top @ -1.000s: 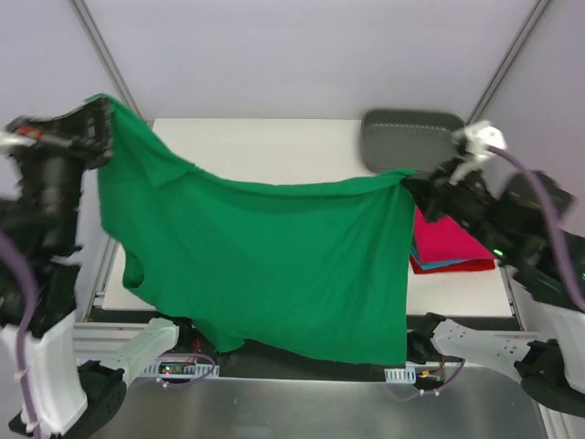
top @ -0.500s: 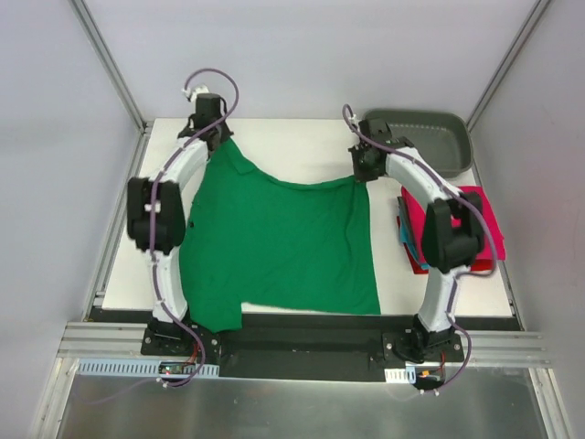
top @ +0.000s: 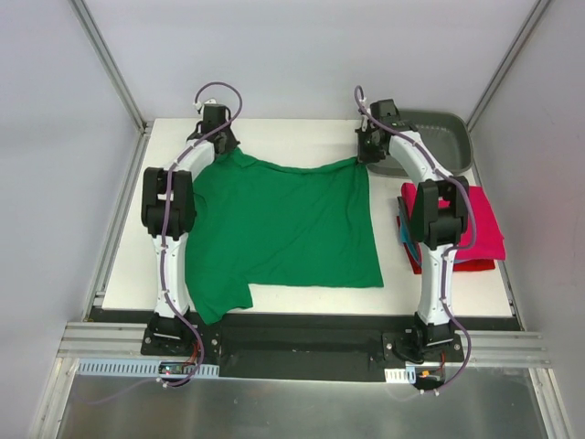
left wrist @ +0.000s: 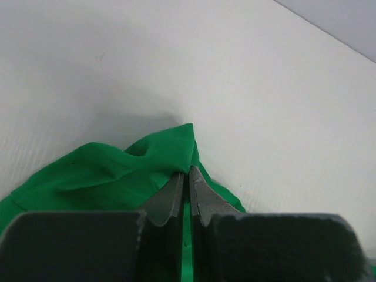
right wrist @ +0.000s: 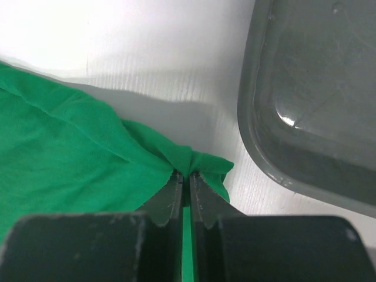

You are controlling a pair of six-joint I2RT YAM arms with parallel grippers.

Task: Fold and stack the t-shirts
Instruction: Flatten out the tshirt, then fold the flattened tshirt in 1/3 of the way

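A bright green t-shirt [top: 279,224] lies spread flat on the white table [top: 283,137], one sleeve hanging over the near edge at the left. My left gripper [top: 219,146] is shut on its far left corner, seen in the left wrist view [left wrist: 185,170] as pinched green cloth [left wrist: 117,170]. My right gripper [top: 366,157] is shut on its far right corner, with the pinch showing in the right wrist view [right wrist: 184,173] on the cloth [right wrist: 70,153]. A stack of folded shirts, crimson-pink [top: 462,219] on top with teal and red edges below, lies at the right.
A grey plastic tray [top: 439,137] stands at the far right corner, close beside my right gripper; its rim shows in the right wrist view [right wrist: 258,117]. Both arms stretch from the near edge to the far side along the shirt's sides.
The green shirt, held up in the air a second ago, has been lowered and laid flat on the table. Both grippers moved to the far side, still pinching its corners.
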